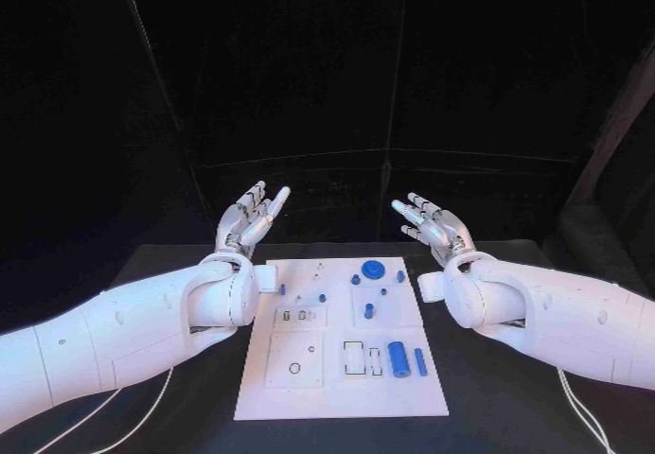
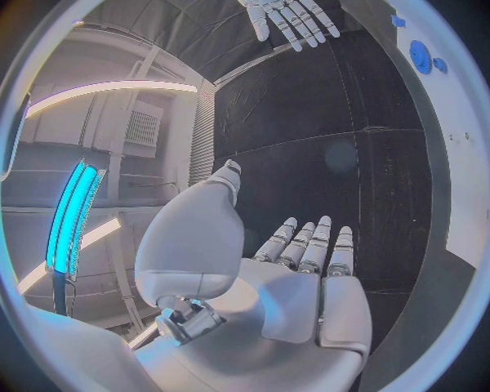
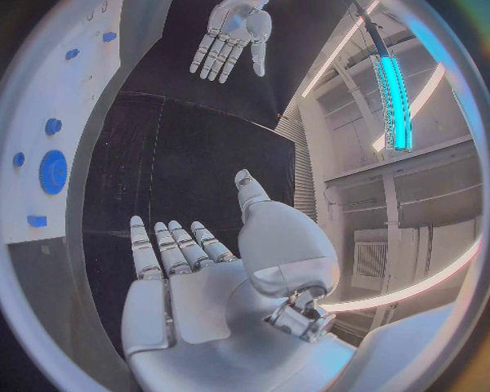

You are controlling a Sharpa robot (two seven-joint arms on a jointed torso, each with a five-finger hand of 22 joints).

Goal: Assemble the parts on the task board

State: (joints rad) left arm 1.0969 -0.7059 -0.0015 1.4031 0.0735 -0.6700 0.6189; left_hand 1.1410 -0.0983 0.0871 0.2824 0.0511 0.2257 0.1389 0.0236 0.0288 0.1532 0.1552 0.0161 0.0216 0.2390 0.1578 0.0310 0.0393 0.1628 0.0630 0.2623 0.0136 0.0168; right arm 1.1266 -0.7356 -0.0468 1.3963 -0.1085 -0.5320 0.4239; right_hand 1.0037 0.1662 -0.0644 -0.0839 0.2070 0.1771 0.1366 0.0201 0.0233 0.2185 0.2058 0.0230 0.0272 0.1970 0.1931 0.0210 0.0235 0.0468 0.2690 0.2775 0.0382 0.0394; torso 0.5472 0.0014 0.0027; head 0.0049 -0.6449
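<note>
The white task board (image 1: 342, 397) lies in the middle of the black table. Several small blue parts lie on it: a round disc (image 1: 373, 268), a large cylinder (image 1: 398, 358), a thin bar (image 1: 420, 362) and small pegs (image 1: 367, 310). My left hand (image 1: 251, 216) is raised beyond the board's far left corner, fingers straight and spread, holding nothing. My right hand (image 1: 434, 224) is raised beyond the far right corner, likewise spread and empty. The left wrist view shows the left hand (image 2: 296, 278) with the right hand (image 2: 289, 18) across from it. The right wrist view shows the right hand (image 3: 194, 269), the left hand (image 3: 233, 34) and the blue disc (image 3: 53, 171).
The black table (image 1: 505, 397) extends on both sides of the board and behind it up to a dark backdrop. White cables (image 1: 580, 411) run along the table near both arms. A blue light strip (image 2: 72, 216) stands off the table.
</note>
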